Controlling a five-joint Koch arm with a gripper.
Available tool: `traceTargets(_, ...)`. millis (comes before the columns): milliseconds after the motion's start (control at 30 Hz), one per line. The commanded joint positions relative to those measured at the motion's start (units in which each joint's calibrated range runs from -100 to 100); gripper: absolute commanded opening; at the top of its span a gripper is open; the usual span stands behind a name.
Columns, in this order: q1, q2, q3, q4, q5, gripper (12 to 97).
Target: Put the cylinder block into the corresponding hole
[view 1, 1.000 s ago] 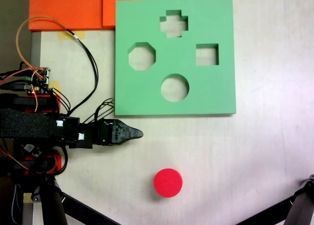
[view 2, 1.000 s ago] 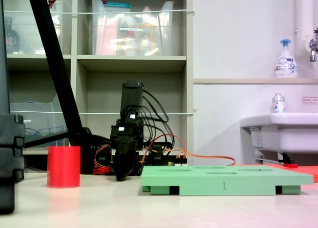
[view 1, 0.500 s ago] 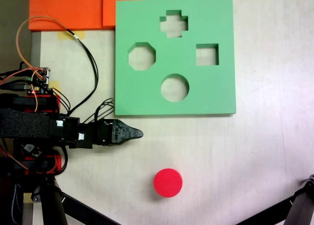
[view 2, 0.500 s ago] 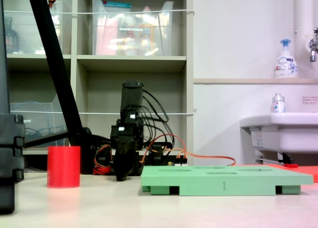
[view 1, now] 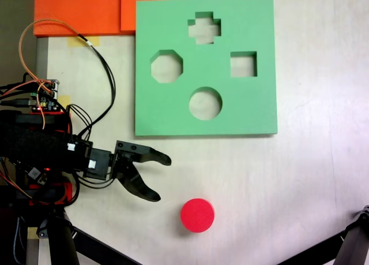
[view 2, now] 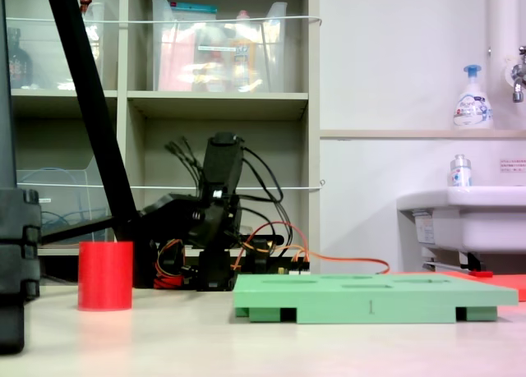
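The red cylinder block [view 1: 197,215] stands on the pale table below the green foam board [view 1: 253,115]; from the side it shows as a red drum [view 2: 105,276] left of the board [view 2: 374,299]. The round hole [view 1: 205,103] lies low in the board's middle, empty. My gripper [view 1: 161,178] is open, its two black fingers spread, left of and slightly above the cylinder in the top-down fixed view, touching nothing. In the side fixed view the arm [view 2: 215,221] stands between cylinder and board.
The board also has a cross cutout [view 1: 204,28], an octagonal cutout [view 1: 166,67] and a square cutout [view 1: 243,64]. Orange foam sheets [view 1: 86,11] lie at the top left. Tripod legs [view 1: 63,242] cross the lower corners. Wires [view 1: 104,74] loop left of the board.
The gripper has turned: its jaws looked together pointing right, and now one finger swings down toward the cylinder. The arm has turned slightly that way. Cylinder and board have not moved.
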Motion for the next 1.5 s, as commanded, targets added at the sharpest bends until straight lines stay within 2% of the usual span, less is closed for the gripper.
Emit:
traceTargets(0, 0.0, -0.5, -0.8, 6.5, 6.4, 51.8)
traceTargets(233, -1.1, -0.5, -0.8, 6.9, 8.5, 51.9)
traceTargets(267, -1.6, -0.5, -0.8, 7.0, 8.5, 54.2)
traceTargets(500, -1.9, -0.5, -0.8, 11.8, 7.9, 86.9)
traceTargets(567, -1.9, 8.5, -0.8, 21.3, 7.3, 94.4)
traceTargets(600, -2.0, 16.8, -0.8, 28.3, 7.2, 95.5)
traceTargets(700, -2.7, 44.1, -0.8, 50.5, 7.2, 95.5)
traceTargets(767, -3.0, 55.5, -0.8, 57.2, 7.2, 95.5)
traceTargets(1467, -3.8, 99.5, 30.0, 58.5, 7.3, 95.4)
